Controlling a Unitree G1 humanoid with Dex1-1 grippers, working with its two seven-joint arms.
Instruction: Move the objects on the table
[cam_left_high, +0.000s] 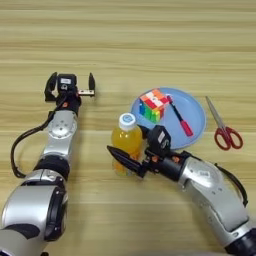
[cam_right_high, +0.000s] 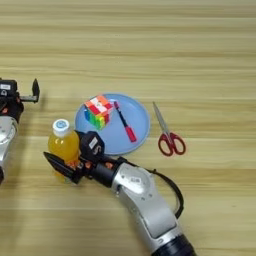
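An orange-juice bottle (cam_left_high: 126, 142) with a white cap is held upright just above the table (cam_left_high: 125, 40), just left of a blue plate (cam_left_high: 195, 112). My right gripper (cam_left_high: 125, 154) is shut on the bottle's lower body. One black finger (cam_left_high: 122, 157) crosses in front of it and the other is hidden behind. On the plate lie a multicoloured puzzle cube (cam_left_high: 154, 105) and a thin red-and-black pen (cam_left_high: 180, 117). My left gripper (cam_left_high: 70, 84) is held open above the table at the left, apart from all of these.
Red-handled scissors (cam_left_high: 224, 129) lie on the wood right of the plate, blades pointing away from me. A black cable loops beside my left forearm (cam_left_high: 17, 150). Bare wood stretches across the far half of the table.
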